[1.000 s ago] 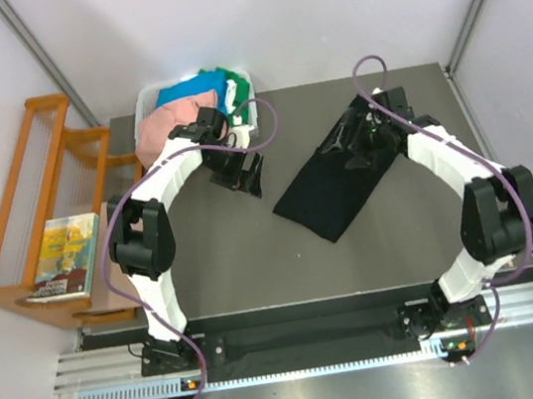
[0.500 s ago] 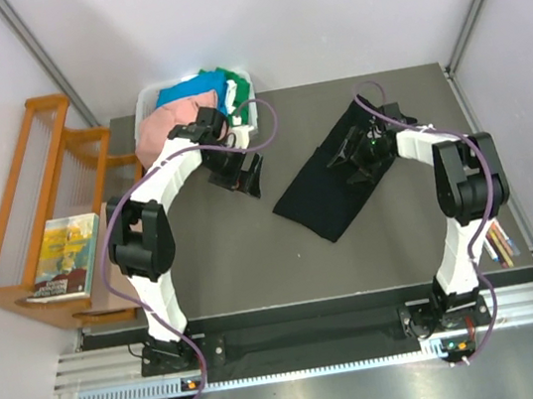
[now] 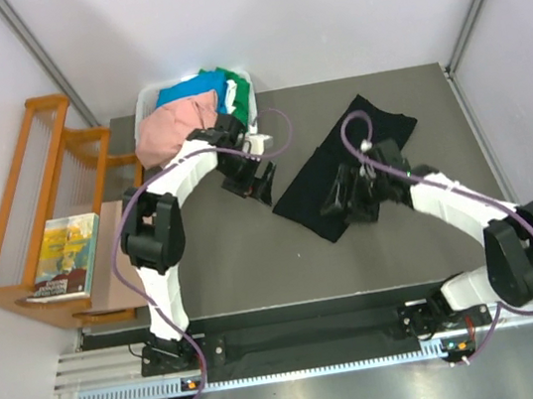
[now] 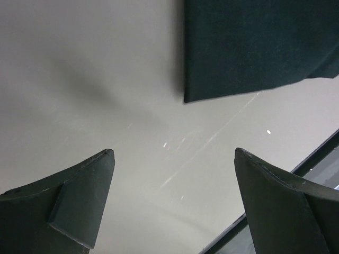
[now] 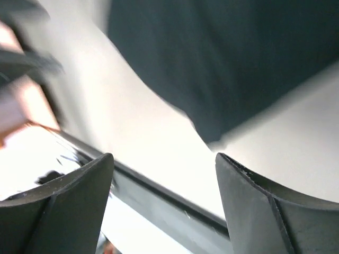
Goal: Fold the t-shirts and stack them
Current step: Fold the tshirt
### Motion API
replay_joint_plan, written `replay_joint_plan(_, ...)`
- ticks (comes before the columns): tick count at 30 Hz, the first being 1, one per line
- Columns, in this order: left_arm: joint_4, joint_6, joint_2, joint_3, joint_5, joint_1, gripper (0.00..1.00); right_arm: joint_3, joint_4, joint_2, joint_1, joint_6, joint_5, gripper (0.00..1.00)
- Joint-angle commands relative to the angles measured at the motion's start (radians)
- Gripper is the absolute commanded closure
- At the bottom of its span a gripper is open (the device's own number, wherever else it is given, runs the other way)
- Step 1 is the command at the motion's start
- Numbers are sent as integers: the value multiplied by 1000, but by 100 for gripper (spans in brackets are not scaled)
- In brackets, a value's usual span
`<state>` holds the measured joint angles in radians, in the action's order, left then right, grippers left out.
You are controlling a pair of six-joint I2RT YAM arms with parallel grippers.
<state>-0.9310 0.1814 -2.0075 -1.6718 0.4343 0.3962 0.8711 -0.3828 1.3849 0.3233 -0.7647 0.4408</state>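
Observation:
A large black t-shirt [image 3: 376, 125] lies folded in a long diagonal strip on the grey table [image 3: 225, 256]. My left gripper [image 3: 260, 180] is open and empty, just left of the strip's near end. Its wrist view shows a black shirt corner [image 4: 249, 47] beyond the open gripper [image 4: 174, 154]. My right gripper [image 3: 339, 199] hovers open over the strip's near end. In its wrist view the black shirt [image 5: 228, 58] lies ahead of the gripper [image 5: 164, 157]. Salmon-pink [image 3: 171, 128], blue [image 3: 190, 90] and green [image 3: 238, 88] shirts are heaped in the bin.
The white plastic bin [image 3: 144, 105] stands at the table's back left corner. A wooden rack [image 3: 30, 195] with a book [image 3: 64, 255] on it stands off the table's left side. Grey walls close the back.
My right arm has swung from the black shirt's far end down to its near end. My left gripper has shifted a little to the right, toward the shirt.

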Motion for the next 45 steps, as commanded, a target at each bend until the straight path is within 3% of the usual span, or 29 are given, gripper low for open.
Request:
replay_joint_plan(1, 29, -10, -69, -20, 20, 47, 1, -188, -7, -70, 72, -65, -33, 24)
replay_joint_plan(13, -9, 1, -235, -219, 21, 58, 1, -169, 5, -31, 108, -59, -99, 27)
replay_joint_plan(16, -9, -8, -247, -239, 35, 58, 1, -150, 22, 3, 109, -58, -105, 33)
replay_joint_plan(22, 18, -34, -224, -188, 63, 66, 1, -133, 65, 74, 126, -70, -100, 43)
replay_joint_plan(45, 103, -59, -174, -25, 77, 136, 4, -69, 98, 169, 151, -76, -119, 51)
